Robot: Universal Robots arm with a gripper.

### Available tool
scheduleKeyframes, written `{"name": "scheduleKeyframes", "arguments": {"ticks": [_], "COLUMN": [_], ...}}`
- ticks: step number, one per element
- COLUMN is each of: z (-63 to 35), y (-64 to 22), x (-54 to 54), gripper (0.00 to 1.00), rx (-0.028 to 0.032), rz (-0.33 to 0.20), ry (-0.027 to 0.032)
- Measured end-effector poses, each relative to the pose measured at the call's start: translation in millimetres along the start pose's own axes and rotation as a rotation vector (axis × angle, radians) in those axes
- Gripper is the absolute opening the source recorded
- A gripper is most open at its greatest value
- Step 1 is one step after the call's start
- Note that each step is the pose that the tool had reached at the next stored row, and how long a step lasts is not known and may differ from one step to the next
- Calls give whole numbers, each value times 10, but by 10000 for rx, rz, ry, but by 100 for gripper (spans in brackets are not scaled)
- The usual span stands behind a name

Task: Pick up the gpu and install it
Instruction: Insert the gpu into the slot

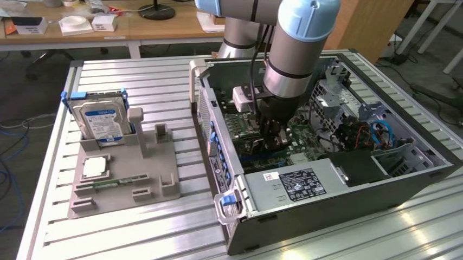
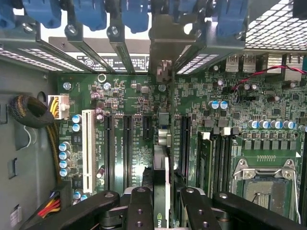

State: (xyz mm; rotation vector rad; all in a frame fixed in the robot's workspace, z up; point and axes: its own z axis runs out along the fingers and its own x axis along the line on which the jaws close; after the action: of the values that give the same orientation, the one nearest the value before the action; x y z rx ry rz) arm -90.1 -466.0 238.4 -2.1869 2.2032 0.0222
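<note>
You have the pick-up part done, I think. Your gripper is down inside the open computer case, and it is closed on the card. The jaws are narrow, one on each flat side of the card. The card stands on its thin edge between them, so you see it like a blade. It runs from the gripper toward the back wall of the case, where the blue clips are. Its pale metal end seems to sit in the gap there. The card is right over the green board, in line with the long black slots. The putting-in part looks begun but not finished. I cannot tell if the card is pushed all the way into a slot.
</note>
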Motion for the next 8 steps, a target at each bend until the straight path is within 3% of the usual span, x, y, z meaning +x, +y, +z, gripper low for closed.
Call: {"name": "scheduleKeyframes", "arguments": {"ticks": [8], "z": [-6], "y": [1], "x": [-1], "gripper": [27], "rx": [1], "rz": [2], "ry": [-5]}}
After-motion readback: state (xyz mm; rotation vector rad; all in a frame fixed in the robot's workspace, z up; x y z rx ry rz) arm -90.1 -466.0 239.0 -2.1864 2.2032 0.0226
